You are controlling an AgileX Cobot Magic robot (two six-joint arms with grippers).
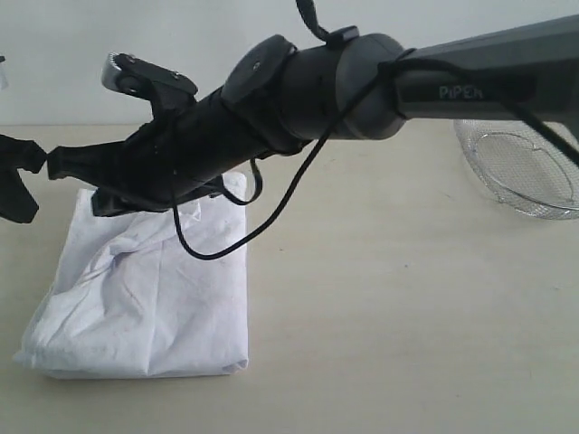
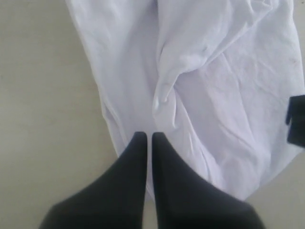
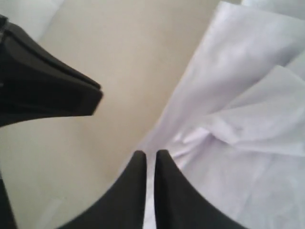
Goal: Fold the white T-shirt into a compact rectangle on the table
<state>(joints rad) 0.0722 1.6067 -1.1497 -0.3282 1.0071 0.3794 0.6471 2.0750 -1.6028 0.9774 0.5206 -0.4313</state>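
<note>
The wrinkled white cotton T-shirt (image 1: pixel 145 298) lies folded into a rough rectangle on the near left of the pale beige table (image 1: pixel 389 307). The left end effector (image 2: pixel 145 137) and the right end effector (image 3: pixel 147 153), which reaches across, hang by the shirt's far left corner. Each has its fingers pressed nearly together. A round wire-mesh basket (image 1: pixel 529 172) stands at the far right.
</note>
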